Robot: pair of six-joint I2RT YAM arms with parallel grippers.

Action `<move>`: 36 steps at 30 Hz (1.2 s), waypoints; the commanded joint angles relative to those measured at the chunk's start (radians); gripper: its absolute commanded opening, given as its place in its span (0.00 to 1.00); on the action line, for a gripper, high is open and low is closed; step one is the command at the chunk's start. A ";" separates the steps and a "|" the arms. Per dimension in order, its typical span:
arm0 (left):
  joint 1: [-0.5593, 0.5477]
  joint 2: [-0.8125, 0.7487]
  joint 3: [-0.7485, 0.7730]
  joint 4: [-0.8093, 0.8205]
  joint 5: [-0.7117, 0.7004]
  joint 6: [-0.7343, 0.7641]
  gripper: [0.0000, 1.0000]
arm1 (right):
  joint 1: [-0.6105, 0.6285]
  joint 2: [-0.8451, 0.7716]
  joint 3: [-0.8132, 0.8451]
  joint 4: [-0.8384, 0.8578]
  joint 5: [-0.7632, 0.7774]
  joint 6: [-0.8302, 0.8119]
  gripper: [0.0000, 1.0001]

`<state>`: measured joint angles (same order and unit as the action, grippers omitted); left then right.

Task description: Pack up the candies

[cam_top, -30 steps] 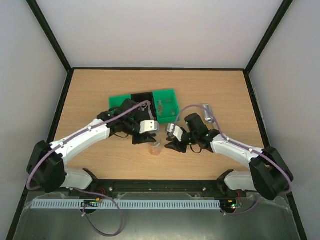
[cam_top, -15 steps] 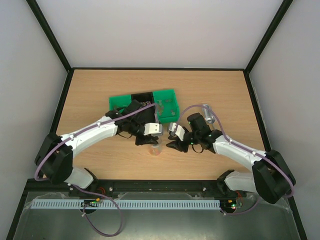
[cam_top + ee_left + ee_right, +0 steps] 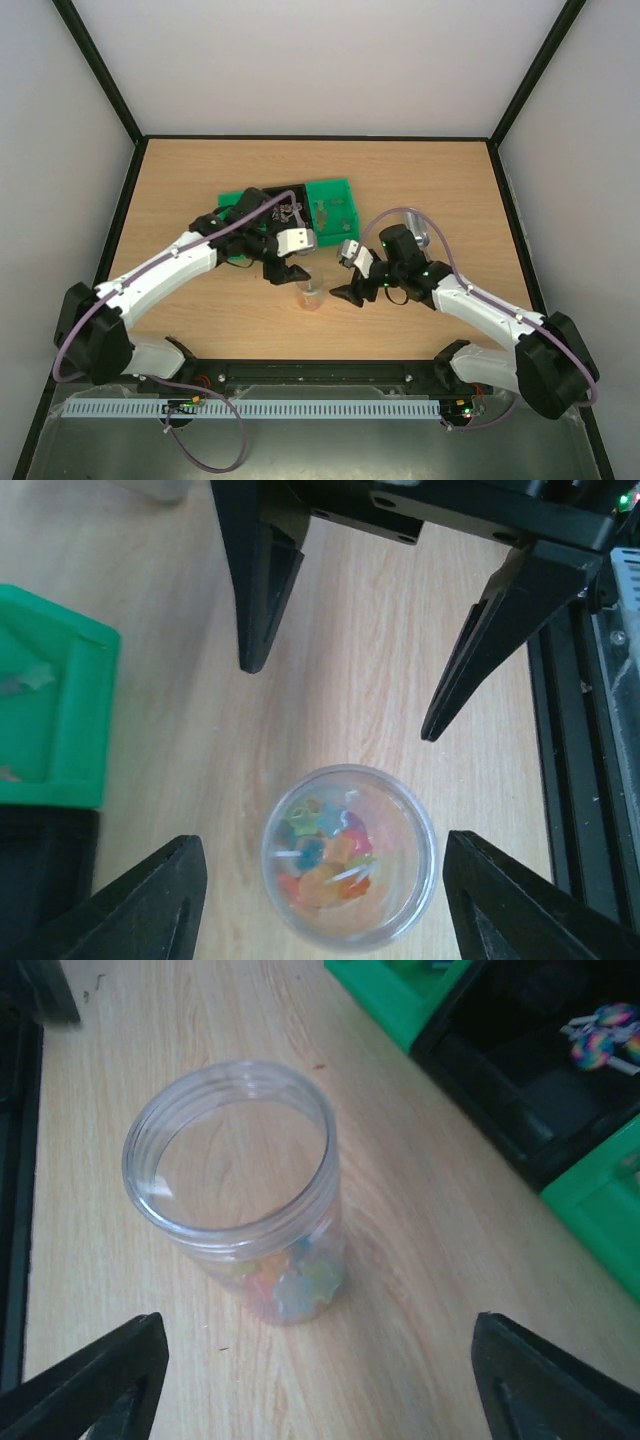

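A pale wooden table [image 3: 200, 180] stands inside white walls with a black frame. On it, an upright clear round plastic jar [image 3: 310, 293] with no lid sits between the two arms. It holds a small heap of tiny wrapped candies [image 3: 325, 852] in green, orange, pink and blue, which cover only the bottom.

The left end effector [image 3: 322, 842] has its fingers spread wide. The jar sits between the two fingertips with bare table showing on either side, so neither finger touches it. In the top view this end effector [image 3: 288, 272] hangs just beyond the jar, on the far-left side.

The right end effector [image 3: 338, 293] is also spread apart and holds nothing. In its own wrist view the jar stands ahead of its fingertips, a little to the left of the midline and clear of both fingers [image 3: 100, 1370]. In the left wrist view the right end effector's two black fingers point at the jar from the opposite side and stop short of it.

A green and black plastic compartment tray [image 3: 335, 200] lies past the left end effector, near the middle of the table. Seen from the right wrist, it lies ahead and to the right of the jar, with striped sweets [image 3: 600, 1045] in a black compartment.
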<state>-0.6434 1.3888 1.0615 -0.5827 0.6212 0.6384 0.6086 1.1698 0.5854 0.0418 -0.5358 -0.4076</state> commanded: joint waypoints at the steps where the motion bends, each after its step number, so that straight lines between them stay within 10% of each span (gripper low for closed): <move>1: 0.055 -0.102 0.026 0.065 0.008 -0.101 0.78 | -0.001 -0.059 -0.016 0.068 0.060 0.086 0.97; 4: 0.079 -0.150 0.019 0.144 -0.032 -0.198 0.99 | -0.002 -0.086 -0.034 0.152 0.126 0.173 0.99; 8: 0.079 -0.141 -0.017 0.217 -0.166 -0.370 0.99 | -0.001 -0.084 -0.062 0.214 0.174 0.241 0.99; 13: 0.122 -0.030 0.066 0.018 -0.022 -0.267 0.99 | 0.006 -0.046 -0.148 0.285 0.055 0.178 0.99; 36: 0.009 -0.162 -0.185 0.065 -0.075 -0.031 0.99 | 0.126 0.281 -0.200 0.796 -0.072 0.136 0.99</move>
<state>-0.6178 1.2419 0.8989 -0.5087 0.5594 0.5545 0.7174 1.4155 0.3439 0.7414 -0.5701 -0.2584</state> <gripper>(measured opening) 0.988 0.986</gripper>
